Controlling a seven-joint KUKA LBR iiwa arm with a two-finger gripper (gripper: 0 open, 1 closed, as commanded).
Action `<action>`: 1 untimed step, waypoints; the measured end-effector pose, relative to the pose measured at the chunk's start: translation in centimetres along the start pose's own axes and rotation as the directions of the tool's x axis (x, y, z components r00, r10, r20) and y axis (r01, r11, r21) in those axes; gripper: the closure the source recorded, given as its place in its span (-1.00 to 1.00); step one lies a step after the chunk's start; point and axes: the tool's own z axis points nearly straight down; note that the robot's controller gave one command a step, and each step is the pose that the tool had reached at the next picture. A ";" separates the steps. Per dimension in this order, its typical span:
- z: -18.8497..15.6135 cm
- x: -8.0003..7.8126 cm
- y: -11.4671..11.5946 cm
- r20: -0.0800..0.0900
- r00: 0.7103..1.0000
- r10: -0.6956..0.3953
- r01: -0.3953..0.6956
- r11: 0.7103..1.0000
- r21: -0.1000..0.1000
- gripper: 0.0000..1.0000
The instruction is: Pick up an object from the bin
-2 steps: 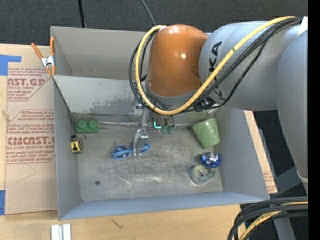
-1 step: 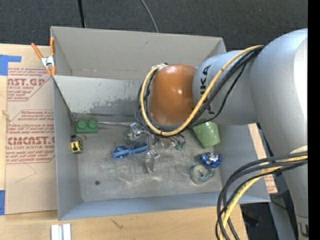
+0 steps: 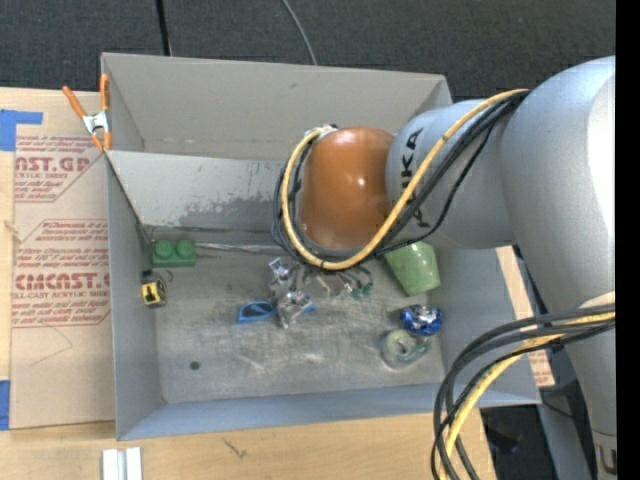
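The small blue plastic piece [image 3: 258, 313] just beside the gripper [image 3: 290, 298], whose opening cannot be told, is judged light, stiff, best pinched mid-length.

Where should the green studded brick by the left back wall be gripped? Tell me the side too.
Probably across its two short ends, coming straight down: the green brick lies flat with its long side along the back wall, leaving little room behind.
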 end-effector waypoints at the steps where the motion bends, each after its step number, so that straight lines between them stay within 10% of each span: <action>1: -19.8 0.8 1.3 0.005 0.980 -0.201 0.201 0.980 0.004 1.00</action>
